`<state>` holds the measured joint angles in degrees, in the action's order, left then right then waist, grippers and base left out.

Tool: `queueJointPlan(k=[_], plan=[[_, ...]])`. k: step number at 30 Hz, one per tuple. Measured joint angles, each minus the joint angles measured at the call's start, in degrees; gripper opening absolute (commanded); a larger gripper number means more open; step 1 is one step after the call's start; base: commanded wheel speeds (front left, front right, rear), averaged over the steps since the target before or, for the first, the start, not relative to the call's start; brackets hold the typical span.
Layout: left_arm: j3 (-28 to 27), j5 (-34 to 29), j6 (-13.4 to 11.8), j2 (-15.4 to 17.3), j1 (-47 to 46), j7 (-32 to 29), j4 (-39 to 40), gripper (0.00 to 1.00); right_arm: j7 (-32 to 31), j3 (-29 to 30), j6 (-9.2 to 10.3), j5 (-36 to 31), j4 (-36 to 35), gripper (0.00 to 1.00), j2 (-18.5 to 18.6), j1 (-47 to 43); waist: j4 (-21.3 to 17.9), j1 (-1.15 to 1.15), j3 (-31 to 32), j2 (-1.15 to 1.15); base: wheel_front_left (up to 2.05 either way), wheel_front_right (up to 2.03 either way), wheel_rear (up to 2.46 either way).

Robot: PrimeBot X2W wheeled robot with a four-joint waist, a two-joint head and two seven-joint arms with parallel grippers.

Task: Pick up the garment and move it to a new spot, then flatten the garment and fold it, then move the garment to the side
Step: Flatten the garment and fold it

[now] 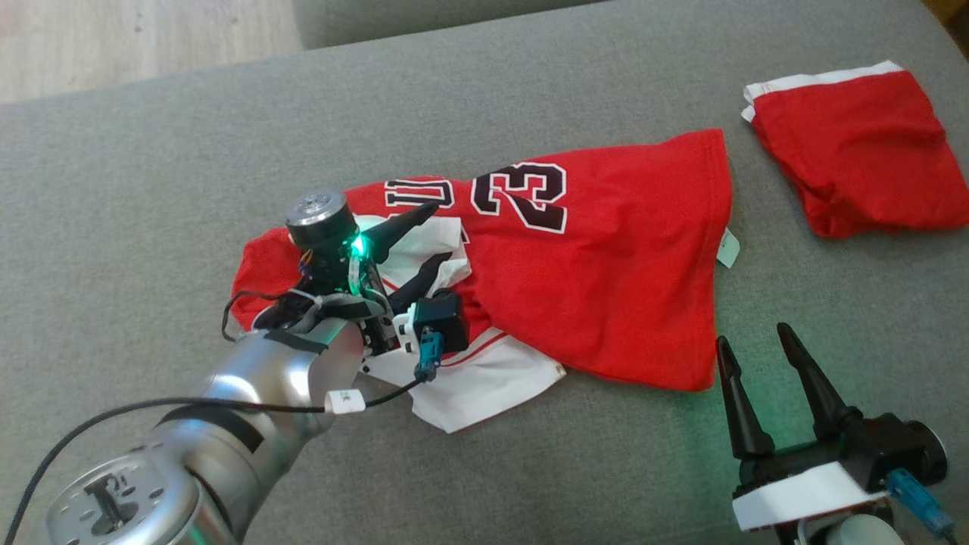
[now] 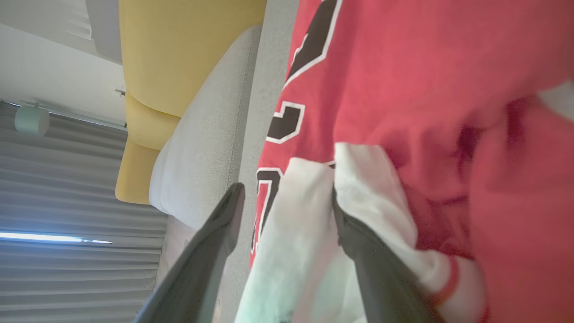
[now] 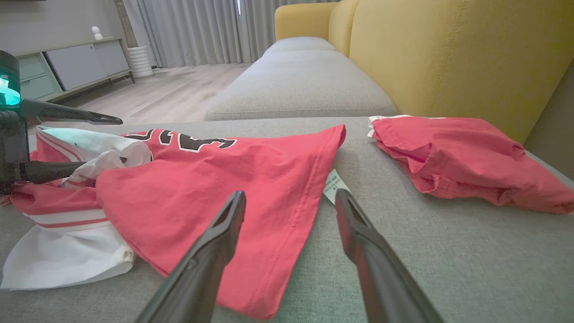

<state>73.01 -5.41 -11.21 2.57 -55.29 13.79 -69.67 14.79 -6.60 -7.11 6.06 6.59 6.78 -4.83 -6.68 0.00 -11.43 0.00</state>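
Note:
The garment (image 1: 606, 265) is a red jersey with a dark "23" and white sleeves, lying rumpled on the grey sofa seat (image 1: 530, 91). My left gripper (image 1: 440, 231) hovers open over its bunched white sleeve part at the left end. In the left wrist view a white fold of the garment (image 2: 403, 67) sits between the spread jaws of the left gripper (image 2: 287, 193). My right gripper (image 1: 753, 334) stands open just off the jersey's near right hem corner, holding nothing. In the right wrist view the right gripper (image 3: 289, 194) points at the garment's (image 3: 224, 175) hem and its white label.
A second red cloth with a white band (image 1: 855, 151) lies folded at the far right of the seat, also seen as a red bundle (image 3: 457, 152) by the yellow backrest (image 3: 448, 54). Bare grey cushion lies around the jersey. Wooden floor (image 1: 113, 38) shows beyond the far left edge.

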Motion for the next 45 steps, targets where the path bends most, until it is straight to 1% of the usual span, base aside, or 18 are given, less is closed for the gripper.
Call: queueJointPlan(k=[2,3,4,6,8,9,11,15,26,27,28,33,39,41,42,43,44,45], plan=[[0.0,0.5,0.0,0.0,0.0,0.5,0.0,1.00,0.0,-0.1,0.00,0.0,0.0,1.00,0.0,0.0,0.3,0.00,0.5,0.00,0.00,0.00,0.00],[0.0,0.5,0.0,-0.1,0.0,0.5,0.0,0.98,0.0,-0.1,0.00,0.0,0.1,1.00,0.0,0.0,0.5,0.00,0.7,0.00,0.00,0.00,0.00],[0.0,0.7,0.1,-0.1,0.0,0.5,0.0,0.89,0.0,-0.1,0.00,0.0,0.1,1.00,0.0,0.0,0.7,0.00,1.0,0.00,0.00,0.00,0.00],[0.0,1.2,0.1,-0.1,0.0,0.5,0.0,0.45,0.0,-0.2,0.00,0.0,0.1,1.00,0.1,0.0,1.0,-0.01,1.4,0.00,0.00,0.00,0.00],[0.0,1.4,0.5,-0.1,0.0,0.5,0.1,0.18,0.0,-0.2,0.00,0.0,0.1,1.00,0.3,0.0,1.2,0.00,1.5,0.00,0.00,0.00,0.00],[0.0,1.4,0.7,-0.1,0.0,0.5,0.2,0.00,0.0,-0.2,0.00,0.0,0.1,1.00,0.4,0.0,1.2,0.00,1.6,0.00,0.00,0.00,0.00],[0.1,2.0,1.8,-0.1,0.1,0.5,0.3,0.00,0.0,-0.2,0.00,0.0,0.1,1.00,0.6,0.0,1.3,0.00,1.4,0.00,0.00,0.00,0.00],[0.1,2.0,1.8,-0.1,0.0,0.5,0.3,0.00,0.0,-0.3,0.00,0.0,0.0,1.00,0.6,0.0,1.1,0.00,1.1,0.00,0.00,0.00,0.00],[0.5,2.0,0.6,-0.1,0.0,0.7,0.0,0.00,0.0,-0.3,0.00,0.0,0.4,1.00,0.6,0.0,0.2,0.00,1.5,0.00,0.00,0.00,0.00],[0.5,2.0,0.6,-0.1,0.0,0.8,0.0,0.14,0.0,-0.4,0.00,0.0,0.4,1.00,0.6,0.0,0.1,0.00,1.6,0.00,0.00,0.00,0.00],[0.5,2.0,0.6,-0.1,0.0,0.9,-0.1,0.99,0.0,-0.4,0.00,0.0,0.4,1.00,0.6,0.0,0.0,0.00,1.6,0.00,0.00,0.00,0.00],[0.5,3.4,0.6,-0.1,0.0,0.9,-0.5,1.00,0.0,-0.4,0.00,0.5,0.4,1.00,0.6,0.0,-0.7,0.00,1.0,0.00,0.00,0.00,0.00],[0.6,3.4,0.5,0.1,0.0,0.9,-0.2,1.00,0.0,-0.4,0.00,0.5,0.3,1.00,0.7,0.0,-1.3,0.00,0.4,0.00,0.00,0.00,0.00],[0.6,3.4,0.0,0.3,0.0,0.9,0.4,1.00,0.0,-0.4,0.00,0.5,0.3,1.00,0.7,0.0,-1.4,0.00,0.3,0.00,0.00,0.00,0.00],[0.6,3.4,0.0,0.3,0.0,0.9,0.6,0.89,0.0,-0.3,0.00,0.5,0.3,1.00,0.7,0.0,-1.4,0.00,0.3,0.00,0.00,0.00,0.00],[0.6,3.4,0.0,0.3,0.0,0.9,0.8,0.10,0.0,-0.3,0.00,0.5,0.3,1.00,0.7,0.0,-1.4,0.00,0.3,0.00,0.00,0.00,0.00],[0.6,3.7,0.0,0.3,0.0,0.9,0.9,0.00,0.0,-0.2,0.00,0.5,0.3,1.00,0.7,0.0,-1.3,0.00,0.4,0.00,0.00,0.00,0.00],[0.6,4.4,0.1,0.3,0.0,1.0,0.9,0.00,0.0,0.1,0.00,0.5,0.3,1.00,0.7,0.0,-1.1,0.00,0.5,0.00,0.00,0.00,0.00]])
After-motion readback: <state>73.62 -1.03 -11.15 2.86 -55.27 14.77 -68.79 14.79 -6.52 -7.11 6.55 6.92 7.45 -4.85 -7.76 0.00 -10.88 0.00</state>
